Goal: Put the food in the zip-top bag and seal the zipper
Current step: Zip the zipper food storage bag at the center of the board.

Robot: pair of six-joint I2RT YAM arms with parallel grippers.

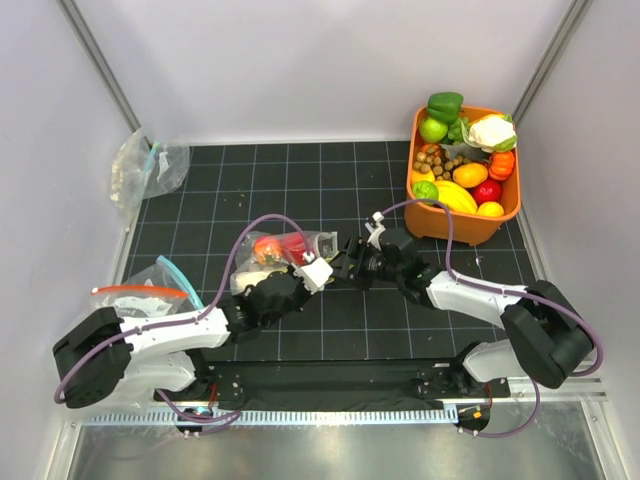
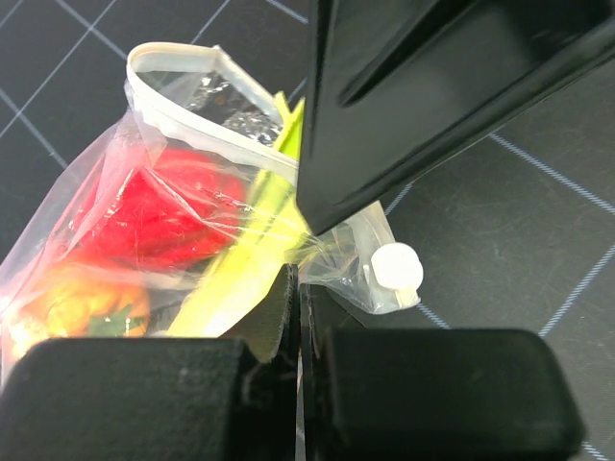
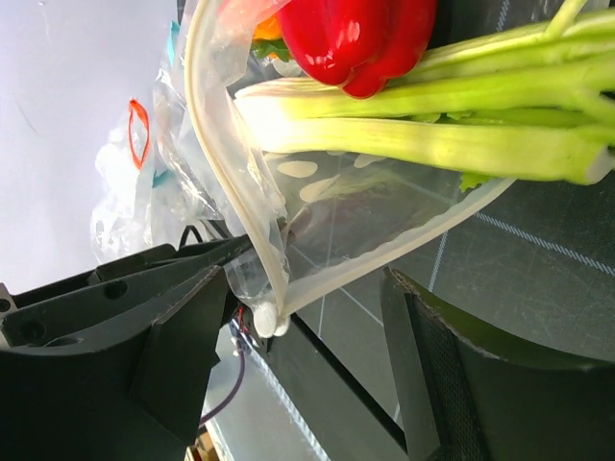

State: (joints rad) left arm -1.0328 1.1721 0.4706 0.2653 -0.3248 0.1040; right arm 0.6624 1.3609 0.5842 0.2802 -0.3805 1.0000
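The dotted zip-top bag (image 1: 290, 250) lies at mid-table with its mouth open towards the right arm. A red toy vegetable (image 3: 365, 34) and the pale-green celery (image 3: 432, 130) lie inside it; the celery end reaches the mouth. An orange-tinted piece (image 2: 82, 303) also shows through the plastic. The pale zipper strip (image 3: 226, 182) gapes in a loop and ends at a white tab (image 3: 264, 322). My left gripper (image 2: 300, 283) is shut on the bag's corner by that tab (image 2: 396, 269). My right gripper (image 3: 317, 288) is open around the mouth's lower corner, touching nothing.
An orange basket (image 1: 450, 228) of toy produce stands at the back right. A clear bag with a teal strip (image 1: 148, 165) lies at the back left. A bag with a red-orange strip (image 1: 140, 292) lies beside the left arm.
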